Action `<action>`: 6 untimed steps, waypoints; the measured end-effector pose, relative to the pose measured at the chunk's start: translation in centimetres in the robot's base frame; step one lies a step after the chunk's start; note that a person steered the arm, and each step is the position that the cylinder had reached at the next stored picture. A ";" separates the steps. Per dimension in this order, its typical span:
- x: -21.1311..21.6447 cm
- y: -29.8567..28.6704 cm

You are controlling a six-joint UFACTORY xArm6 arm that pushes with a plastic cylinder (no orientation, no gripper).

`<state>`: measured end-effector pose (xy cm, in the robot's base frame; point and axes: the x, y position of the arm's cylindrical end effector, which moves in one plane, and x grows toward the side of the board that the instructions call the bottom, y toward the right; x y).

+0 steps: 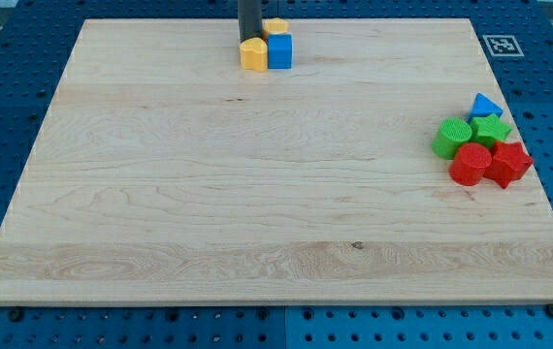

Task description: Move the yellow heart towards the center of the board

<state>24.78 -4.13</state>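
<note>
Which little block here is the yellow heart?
Look at the wooden board's top edge, where the dark rod comes down; my tip touches it. The yellow heart sits left of the blue cube, in front of another yellow block.

No readable text; only a black-and-white fiducial marker (497, 45) on the blue surface just right of the board's (257, 194) top-right corner

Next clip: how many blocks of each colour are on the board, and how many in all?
Yellow: 2, a heart and one partly behind my tip
Blue: 2, cube, triangle
Green: 2
Red: 2
Total: 8
</note>
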 end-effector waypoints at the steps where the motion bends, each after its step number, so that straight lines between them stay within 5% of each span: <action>1: 1.1 0.0; 6: 6.1 0.6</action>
